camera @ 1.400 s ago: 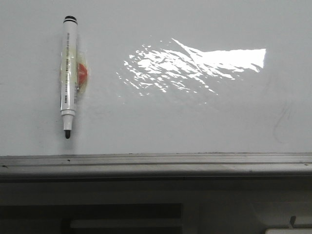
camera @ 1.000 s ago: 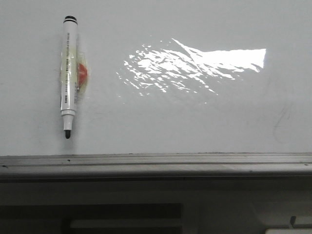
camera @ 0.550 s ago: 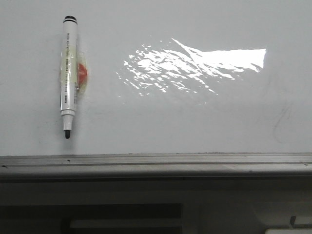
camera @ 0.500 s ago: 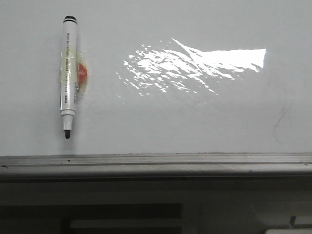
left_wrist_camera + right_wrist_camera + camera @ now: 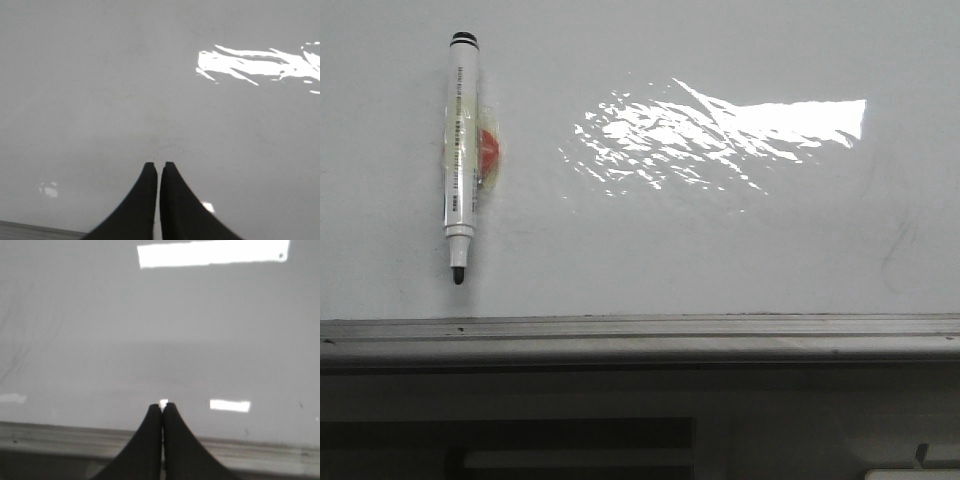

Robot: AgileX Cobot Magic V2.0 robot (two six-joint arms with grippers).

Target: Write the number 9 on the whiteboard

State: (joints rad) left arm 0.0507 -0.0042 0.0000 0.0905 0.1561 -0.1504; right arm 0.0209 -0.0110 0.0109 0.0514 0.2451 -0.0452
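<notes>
Front view: neither arm is showing; a marker (image 5: 460, 158) is lying on the whiteboard (image 5: 720, 250), tip toward the rail (image 5: 640, 335).

Left wrist view: the left gripper (image 5: 158, 167) is hovering over bare board, fingertips pressed together, empty.

Right wrist view: the right gripper (image 5: 162, 407) is hanging likewise closed, its tips just beyond the rail. No 9 is showing.

whiteboard (image 5: 720, 250) cut off on three sides; marker (image 5: 460, 150) print too small to read; orange blob (image 5: 490, 150) behind it half hidden.
</notes>
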